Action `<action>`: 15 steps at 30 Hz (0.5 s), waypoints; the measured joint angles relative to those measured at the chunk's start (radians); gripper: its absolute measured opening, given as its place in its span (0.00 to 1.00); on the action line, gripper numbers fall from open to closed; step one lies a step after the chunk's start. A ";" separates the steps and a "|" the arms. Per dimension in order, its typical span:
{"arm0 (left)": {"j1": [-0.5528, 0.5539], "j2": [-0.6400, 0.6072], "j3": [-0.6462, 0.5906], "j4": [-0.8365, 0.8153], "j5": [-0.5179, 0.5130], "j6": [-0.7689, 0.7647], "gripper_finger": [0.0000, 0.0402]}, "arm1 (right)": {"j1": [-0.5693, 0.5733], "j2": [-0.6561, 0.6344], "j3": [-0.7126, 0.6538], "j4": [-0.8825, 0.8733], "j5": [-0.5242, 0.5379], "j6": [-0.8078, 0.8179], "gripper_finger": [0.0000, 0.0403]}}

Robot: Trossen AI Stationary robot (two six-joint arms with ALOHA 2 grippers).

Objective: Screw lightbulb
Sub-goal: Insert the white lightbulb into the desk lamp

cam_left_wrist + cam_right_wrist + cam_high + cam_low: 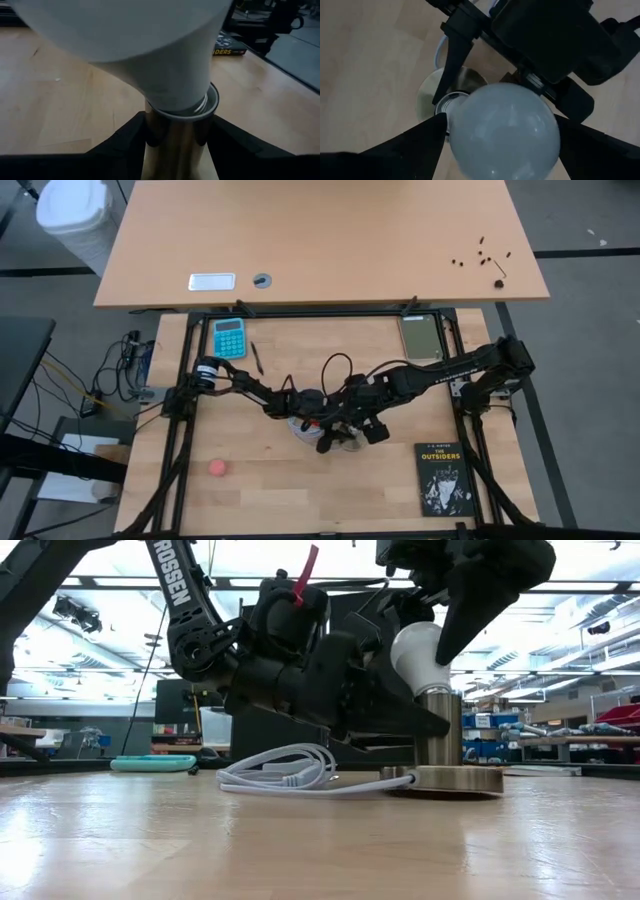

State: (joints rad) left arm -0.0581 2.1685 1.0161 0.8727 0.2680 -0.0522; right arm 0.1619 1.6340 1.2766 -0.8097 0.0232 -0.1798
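Observation:
The white lightbulb point(418, 652) stands tilted on a metal socket, its narrow neck in the socket's open rim point(212, 100). The socket is an upright brass tube point(440, 725) on a round disc base point(450, 780) that rests on the table. Its white cord point(285, 772) lies coiled beside it. My left gripper point(182, 145) reaches in from the table's left and is shut on the tube. My right gripper point(500, 125) comes down from above and is open around the bulb's globe point(502, 130). In the high view both grippers meet at mid-table point(340, 432). My left gripper pinches the socket's upright tube point(175, 150) between its two fingers point(125, 140), just below the rim. It comes nearly level from the table's left, the fingers across the tube. The socket stands upright with its disc on the table. My right gripper has the bulb's round globe point(470, 145) between its two open fingers point(427, 137), one on each side. The fingers slant down from above. The bulb leans off upright, with its neck in the socket's mouth.
A teal calculator point(229, 337), a black pen point(256, 357) and a grey-green device point(421, 336) lie toward the far edge. A black book point(443, 478) lies at the near right and a pink ball point(217, 468) at the near left. A larger desk point(320, 240) stands beyond.

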 joint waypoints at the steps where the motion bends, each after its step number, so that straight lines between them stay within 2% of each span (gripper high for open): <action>1: 0.000 0.000 0.000 0.002 0.001 -0.001 0.46 | 0.000 0.000 0.000 0.000 -0.007 -0.001 0.88; 6: 0.000 0.001 0.000 0.003 0.036 -0.001 0.46 | 0.000 0.000 -0.001 0.007 -0.061 -0.001 0.88; 15: -0.001 0.001 -0.001 0.005 0.040 -0.003 0.46 | 0.002 0.000 -0.043 0.075 -0.135 0.000 0.88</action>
State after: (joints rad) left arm -0.0593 2.1696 1.0153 0.8776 0.3079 -0.0557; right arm 0.1635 1.6344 1.2335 -0.7345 -0.1118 -0.1795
